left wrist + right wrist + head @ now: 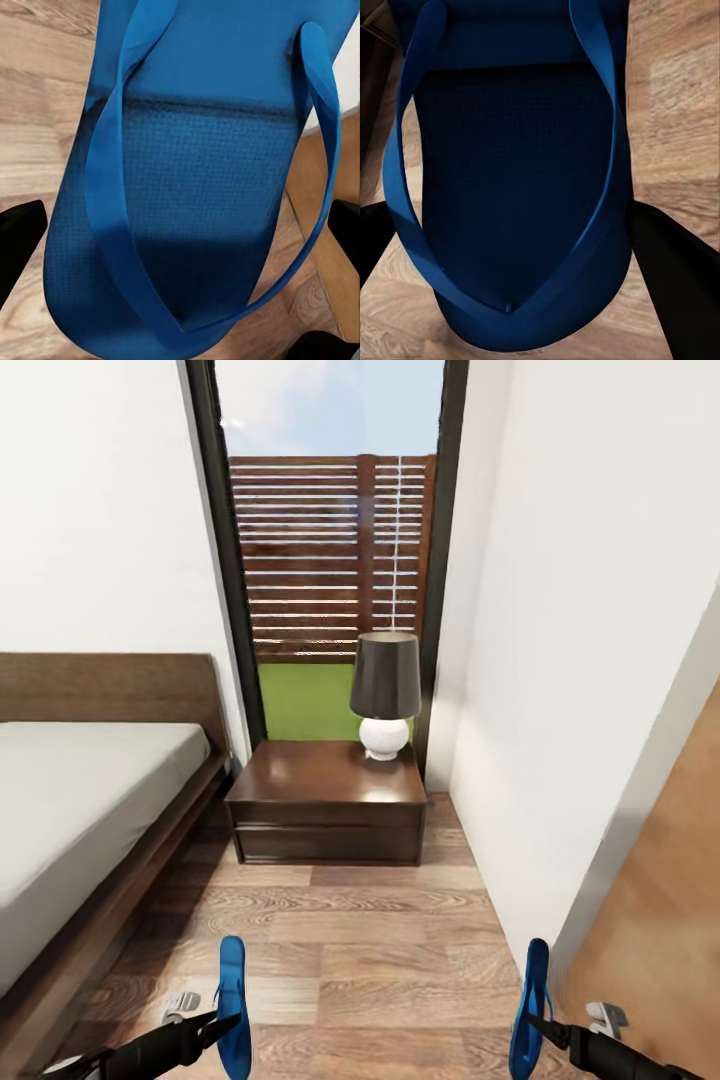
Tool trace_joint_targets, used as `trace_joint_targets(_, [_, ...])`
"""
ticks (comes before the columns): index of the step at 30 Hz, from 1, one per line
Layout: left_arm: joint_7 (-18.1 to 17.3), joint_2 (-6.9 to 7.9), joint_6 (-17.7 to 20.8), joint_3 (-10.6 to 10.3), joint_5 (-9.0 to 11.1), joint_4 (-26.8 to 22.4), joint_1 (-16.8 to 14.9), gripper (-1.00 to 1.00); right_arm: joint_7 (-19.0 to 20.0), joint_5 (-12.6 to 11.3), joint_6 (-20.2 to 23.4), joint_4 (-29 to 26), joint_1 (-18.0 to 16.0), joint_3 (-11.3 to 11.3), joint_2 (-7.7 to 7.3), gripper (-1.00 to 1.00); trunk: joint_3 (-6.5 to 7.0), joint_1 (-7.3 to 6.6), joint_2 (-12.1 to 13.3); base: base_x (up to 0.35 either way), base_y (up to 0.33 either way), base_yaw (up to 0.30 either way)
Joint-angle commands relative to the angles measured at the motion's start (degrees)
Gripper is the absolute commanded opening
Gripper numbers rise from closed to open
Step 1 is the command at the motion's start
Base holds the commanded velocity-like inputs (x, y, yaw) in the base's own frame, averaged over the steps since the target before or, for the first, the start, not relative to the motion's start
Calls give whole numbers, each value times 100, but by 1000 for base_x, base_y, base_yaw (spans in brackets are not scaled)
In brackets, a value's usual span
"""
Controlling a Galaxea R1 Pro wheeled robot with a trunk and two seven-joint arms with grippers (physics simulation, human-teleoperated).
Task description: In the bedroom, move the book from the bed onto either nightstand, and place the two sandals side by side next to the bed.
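Robot is standing in the aisle btwn the bed point(70, 810) on the left and the white wall point(570, 660) on the right, facing the nightstand point(328, 800) w/ its dark-shaded lamp point(385, 695) at the far end, under the tall window point(330, 550).

Each arm is carrying one blue sandal. Left gripper point(222, 1025) is pinching the left sandal point(233, 1005) edge-on, sole standing vertical, hanging above the wood-plank floor point(380, 950) near the bed frame. Left wrist view is showing that sandal point(202, 195) close up, thong straps point(120, 187) across the footbed, black fingers point(19, 240) on either side of it. Right gripper point(540, 1028) is likewise clamping the right sandal point(530, 1010), also on edge, near the right wall. Right wrist view is showing it point(517, 187) sitting btwn the dark fingers point(675, 285), which are pressing its sides.

Step in hand, I judge: the sandal placement; both are lifted, neither is set down yet. The two are well apart, one each side of the aisle. The book isn't visible on the part of the mattress shown, so that half can't be judged.

Next move prob. calls for bringing the right arm over toward the left, turning both soles flat, lowering them to the floor just beside the bed frame, close together & parallel, then letting go.
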Motion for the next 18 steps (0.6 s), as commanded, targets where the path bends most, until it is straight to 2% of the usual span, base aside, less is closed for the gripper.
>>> trace_joint_targets(1, [-7, 0, -58, -11, 4, 7, -5, -100, 23, 13, 11, 3, -2, -34, 0, -100, -6, -1, -2, 12, -2, 227])
trace_joint_targets(4, [-10, 0, -56, -11, 4, 7, -9, -100, 24, 13, 11, 3, -2, -34, 1, -100, -6, -1, -2, 70, -1, 235])
trace_joint_targets(8, [-11, 0, -55, -11, 4, 7, -8, -100, 29, 13, 11, 3, -2, -34, 1, -100, -6, -1, -2, 256, 0, 200])
trace_joint_targets(18, [-8, -2, -52, -11, 4, 7, -8, -100, 31, 13, 11, 3, -2, -34, 1, -100, -6, -1, -2, 315, 0, 29])
